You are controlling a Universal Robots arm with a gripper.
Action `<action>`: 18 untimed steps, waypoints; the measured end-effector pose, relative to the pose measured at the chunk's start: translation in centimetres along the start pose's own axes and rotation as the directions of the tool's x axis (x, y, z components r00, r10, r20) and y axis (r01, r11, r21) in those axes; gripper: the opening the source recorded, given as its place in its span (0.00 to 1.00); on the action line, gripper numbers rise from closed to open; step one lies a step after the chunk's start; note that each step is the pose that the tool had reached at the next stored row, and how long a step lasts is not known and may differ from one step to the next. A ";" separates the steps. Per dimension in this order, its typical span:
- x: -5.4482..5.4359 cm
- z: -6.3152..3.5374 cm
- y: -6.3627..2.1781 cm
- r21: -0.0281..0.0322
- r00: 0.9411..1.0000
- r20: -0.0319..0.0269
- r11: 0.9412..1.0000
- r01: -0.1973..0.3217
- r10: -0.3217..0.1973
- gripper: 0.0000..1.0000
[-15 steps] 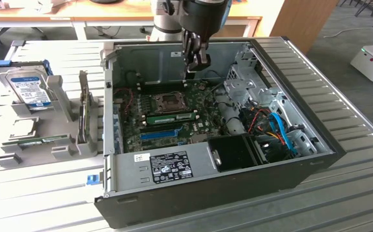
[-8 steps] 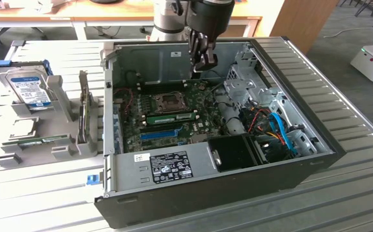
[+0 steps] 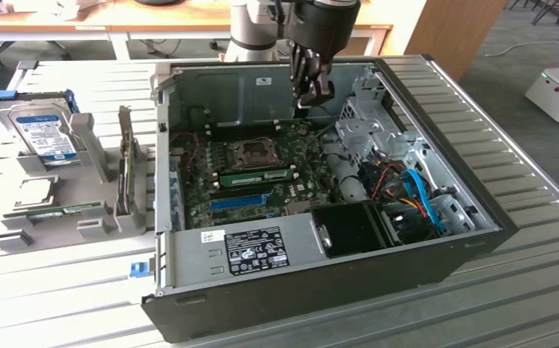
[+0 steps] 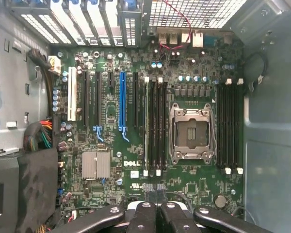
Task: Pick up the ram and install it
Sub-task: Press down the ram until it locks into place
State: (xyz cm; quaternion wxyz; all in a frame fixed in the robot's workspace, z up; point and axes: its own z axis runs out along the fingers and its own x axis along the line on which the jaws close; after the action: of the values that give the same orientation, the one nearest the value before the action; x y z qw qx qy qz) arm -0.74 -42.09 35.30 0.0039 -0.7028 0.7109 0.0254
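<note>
Motherboard [image 3: 304, 174] holds the ram [image 3: 259, 176], apparently seated, below the closed end effector [image 3: 304, 109].

Gripper [image 4: 155, 211] partly out of frame

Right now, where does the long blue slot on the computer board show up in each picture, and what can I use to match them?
Exterior view: the blue slot lies across the green board, on the near side of the square metal socket.
Wrist view: the blue slot stands among the black slots, some of which lie between it and the socket.
Shared landmark: the square metal socket.
</note>
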 end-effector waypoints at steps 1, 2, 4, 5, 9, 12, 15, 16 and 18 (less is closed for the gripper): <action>0.0 0.00 0.00 0.000 1.000 0.000 1.000 0.000 0.000 0.11; 0.0 0.00 0.00 0.000 1.000 0.000 1.000 0.000 0.000 0.11; 0.0 0.00 0.00 0.000 1.000 0.000 1.000 0.000 0.000 0.11; 0.0 0.00 0.00 0.000 1.000 0.000 1.000 0.000 0.000 0.11; 0.0 0.25 -0.01 0.000 1.000 0.000 1.000 0.000 0.000 0.11; 0.0 0.78 -0.03 0.000 1.000 0.000 1.000 0.000 0.000 0.11; 0.1 1.32 -0.04 0.000 1.000 0.000 1.000 0.000 0.000 0.11; 0.1 1.50 -0.05 0.000 1.000 0.000 1.000 0.000 0.000 0.11; 0.1 1.85 -0.06 0.000 1.000 0.000 1.000 0.000 0.000 0.11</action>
State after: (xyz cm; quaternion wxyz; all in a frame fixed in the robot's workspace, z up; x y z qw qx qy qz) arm -0.73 -42.09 33.45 0.0040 -0.7028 0.7109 0.0254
